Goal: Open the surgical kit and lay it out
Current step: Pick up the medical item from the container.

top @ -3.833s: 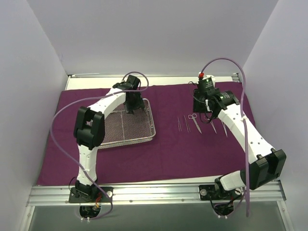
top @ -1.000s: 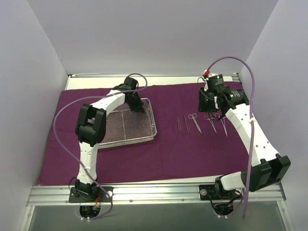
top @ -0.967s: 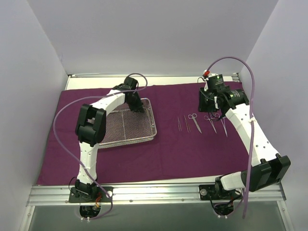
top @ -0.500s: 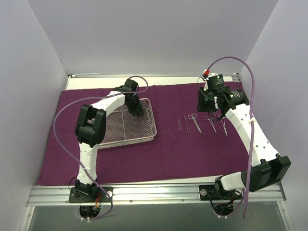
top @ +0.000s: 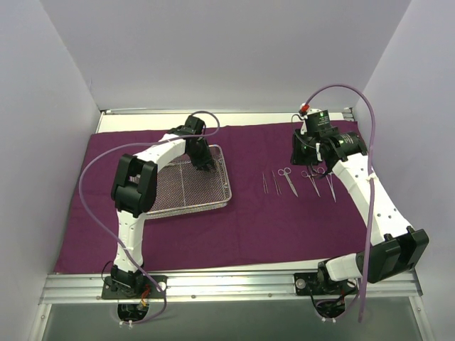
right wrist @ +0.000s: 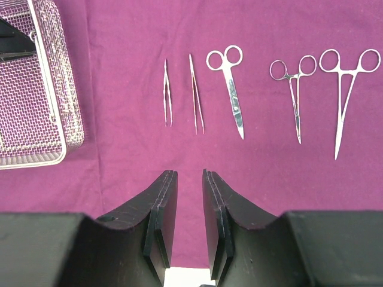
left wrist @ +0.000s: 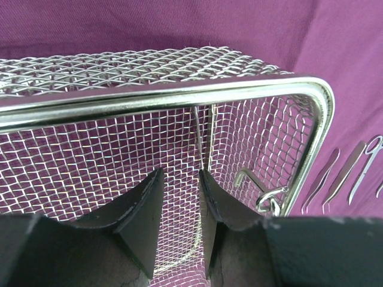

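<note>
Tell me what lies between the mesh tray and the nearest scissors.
Two thin forceps, side by side on the purple cloth; the right wrist view shows them between the tray and the scissors.

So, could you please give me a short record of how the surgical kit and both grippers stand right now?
cloth: dark purple wrap, opened and spread flat
tray: wire-mesh tray, on the wrap's left part
laid out: two tweezers, scissors, two ring-handled forceps, in one row right of the tray
in tray: a metal loop of the tray's own handle, near a corner
left gripper: open, down inside the tray, holding nothing
right gripper: narrowly open, empty, over the wrap beside the row
</note>
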Controlling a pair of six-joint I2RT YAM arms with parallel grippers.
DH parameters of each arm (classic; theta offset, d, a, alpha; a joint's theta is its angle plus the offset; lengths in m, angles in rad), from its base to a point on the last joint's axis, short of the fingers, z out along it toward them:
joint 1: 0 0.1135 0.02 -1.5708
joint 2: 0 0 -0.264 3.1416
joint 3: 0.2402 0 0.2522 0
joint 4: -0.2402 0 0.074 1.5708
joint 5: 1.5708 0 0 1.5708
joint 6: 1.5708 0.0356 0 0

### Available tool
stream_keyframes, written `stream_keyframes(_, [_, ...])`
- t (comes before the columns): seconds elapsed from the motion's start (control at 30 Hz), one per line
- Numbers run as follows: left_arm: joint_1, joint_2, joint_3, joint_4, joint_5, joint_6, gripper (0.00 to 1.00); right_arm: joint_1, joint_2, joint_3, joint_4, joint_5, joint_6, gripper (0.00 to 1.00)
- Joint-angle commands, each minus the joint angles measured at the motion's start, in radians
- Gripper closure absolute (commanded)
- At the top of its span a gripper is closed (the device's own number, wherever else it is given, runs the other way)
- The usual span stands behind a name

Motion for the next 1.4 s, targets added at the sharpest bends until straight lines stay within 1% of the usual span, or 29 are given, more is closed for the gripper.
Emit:
stream_keyframes(0.0, [-0.006, -0.010, 0.033, 0.034, 0.015, -0.012, 0.62, -0.011, -0.015, -0.012, 0.009, -0.005, 0.006, 0.75])
stream_keyframes(0.1, [-0.011, -0.010, 0.031, 0.039, 0.016, -0.012, 0.60, -0.012, -0.012, -0.012, 0.010, -0.007, 0.000, 0.75])
stream_keyframes(0.2, [-0.015, 0.008, 0.051, 0.025, 0.016, -0.013, 0.55, -0.014, -0.012, -0.014, 0.012, -0.011, -0.003, 0.75])
stream_keyframes(0.37, [-0.028, 0.030, 0.079, 0.005, 0.005, -0.016, 0.55, -0.018, -0.012, -0.014, 0.009, -0.013, -0.009, 0.75])
stream_keyframes(0.7, [-0.040, 0.119, 0.145, -0.094, -0.045, -0.009, 0.55, -0.018, -0.020, -0.023, 0.007, -0.010, -0.017, 0.76])
stream_keyframes(0.8, [-0.040, 0.142, 0.157, -0.116, -0.047, 0.000, 0.61, -0.018, -0.020, -0.021, 0.006, -0.010, -0.020, 0.76])
stream_keyframes(0.9, [-0.040, 0.154, 0.169, -0.131, -0.042, 0.016, 0.72, -0.018, -0.020, -0.017, 0.002, -0.007, -0.023, 0.76])
stream_keyframes(0.93, [-0.041, 0.157, 0.180, -0.137, -0.044, 0.023, 0.78, -0.018, -0.020, -0.017, 0.002, -0.005, -0.023, 0.75])
stream_keyframes(1.1, [-0.043, 0.159, 0.200, -0.160, -0.044, 0.043, 0.91, -0.018, -0.014, -0.008, 0.007, -0.011, -0.026, 0.76])
stream_keyframes(1.13, [-0.041, 0.160, 0.206, -0.168, -0.044, 0.054, 0.96, -0.018, -0.012, -0.009, 0.007, -0.013, -0.026, 0.76])
stream_keyframes(1.17, [-0.041, 0.159, 0.220, -0.179, -0.045, 0.060, 0.98, -0.018, -0.009, -0.009, 0.009, -0.014, -0.026, 0.76])
stream_keyframes(1.33, [-0.043, 0.159, 0.298, -0.258, -0.053, 0.137, 0.98, -0.018, -0.003, -0.009, 0.018, -0.019, -0.029, 0.76])
stream_keyframes(1.37, [-0.043, 0.156, 0.312, -0.298, -0.055, 0.145, 0.98, -0.017, 0.000, -0.008, 0.019, -0.020, -0.029, 0.76])
